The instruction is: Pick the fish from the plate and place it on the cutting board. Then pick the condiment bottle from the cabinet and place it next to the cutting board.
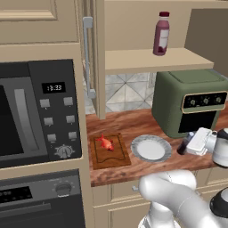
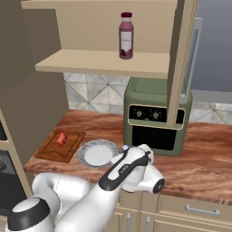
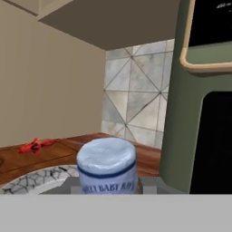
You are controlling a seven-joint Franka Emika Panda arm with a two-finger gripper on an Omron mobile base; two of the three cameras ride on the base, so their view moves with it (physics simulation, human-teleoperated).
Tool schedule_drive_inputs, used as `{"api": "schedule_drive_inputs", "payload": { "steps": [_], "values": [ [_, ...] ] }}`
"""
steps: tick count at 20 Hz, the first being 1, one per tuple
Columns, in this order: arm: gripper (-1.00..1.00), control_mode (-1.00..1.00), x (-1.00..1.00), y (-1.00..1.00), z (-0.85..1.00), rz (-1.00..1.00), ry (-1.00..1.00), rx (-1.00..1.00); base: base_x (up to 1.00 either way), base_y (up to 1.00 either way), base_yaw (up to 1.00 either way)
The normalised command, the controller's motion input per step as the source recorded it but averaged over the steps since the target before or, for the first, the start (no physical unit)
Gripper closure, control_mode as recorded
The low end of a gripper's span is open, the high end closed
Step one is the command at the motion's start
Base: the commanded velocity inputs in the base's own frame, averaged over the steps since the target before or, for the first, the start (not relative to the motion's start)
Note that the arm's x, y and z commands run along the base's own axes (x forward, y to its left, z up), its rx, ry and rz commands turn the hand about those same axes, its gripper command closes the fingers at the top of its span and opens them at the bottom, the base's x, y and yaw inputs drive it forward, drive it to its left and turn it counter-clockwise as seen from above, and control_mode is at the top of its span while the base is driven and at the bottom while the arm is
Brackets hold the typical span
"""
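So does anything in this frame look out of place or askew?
Nothing stands out. The fish lies on the cutting board, the plate sits flat beside it, and the gripper is shut on the condiment bottle.

We see the small red-orange fish lying flat on the brown wooden cutting board. Just beside the board sits the round grey-rimmed plate, bare. The condiment bottle, pale blue-grey cap up, stands upright near the plate's far side.
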Motion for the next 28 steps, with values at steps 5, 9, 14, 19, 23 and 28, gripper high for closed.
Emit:
{"api": "schedule_drive_inputs", "payload": {
  "steps": [5,9,14,19,23,28],
  "values": [
    [1.0,-1.0,0.12,0.0,-0.17,0.0,-0.01,0.0,0.0,0.0,0.0],
    [1.0,-1.0,0.1,0.0,-0.2,0.0,-0.01,0.0,0.0,0.0,0.0],
    [1.0,-1.0,0.1,0.0,-0.17,0.0,-0.02,-0.03,0.0,0.0,0.0],
    [1.0,-1.0,0.06,0.0,-0.08,0.0,-0.01,-0.01,0.0,0.0,0.0],
    [1.0,-1.0,0.0,0.0,0.0,0.0,0.0,0.0,0.0,0.0,0.0],
    [1.0,-1.0,0.0,0.0,-0.01,0.0,0.0,-0.01,0.0,0.0,0.0]
  ]
}}
